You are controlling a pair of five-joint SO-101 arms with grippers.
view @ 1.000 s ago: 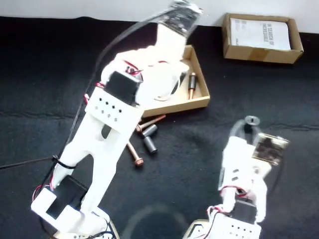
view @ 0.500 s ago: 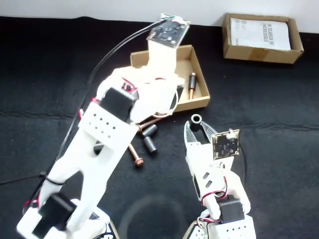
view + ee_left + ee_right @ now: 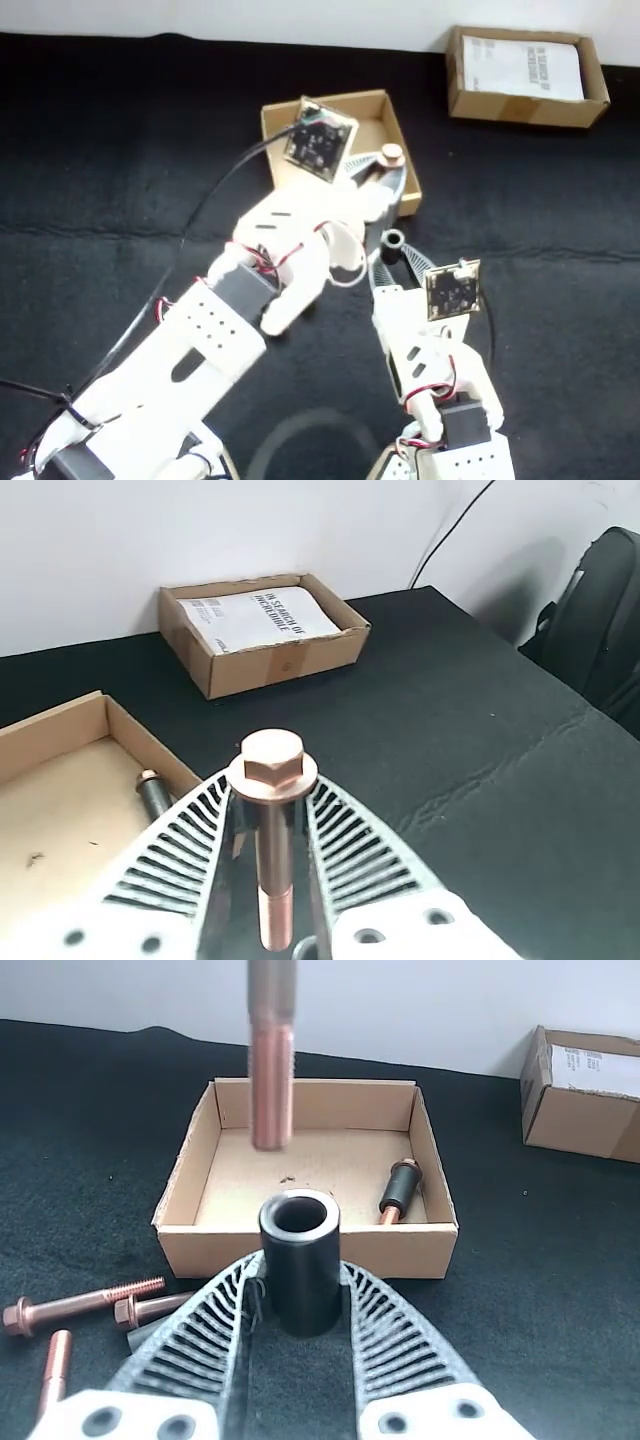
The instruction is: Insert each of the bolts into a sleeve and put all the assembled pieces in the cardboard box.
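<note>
Copper hex-head bolt [image 3: 272,850], tip poss. threaded; black tubular sleeve [image 3: 300,1265], open-topped

You have the cardboard box [image 3: 402,203] on the counter [image 3: 100,150] near the middle of its far edge, and a second box [image 3: 525,105] in the far right corner. One assembled piece [image 3: 397,1192] lies inside the cardboard box by its right wall. Loose bolts [image 3: 80,1305] lie on the counter just before the box's near wall. The left gripper [image 3: 270,780] holds a bolt [image 3: 270,870] upright, head up, over the box's near right corner. The bolt's tip hangs above and just behind the sleeve [image 3: 300,1300], which stands upright between the fingers of the right gripper [image 3: 300,1265], before the box.
</note>
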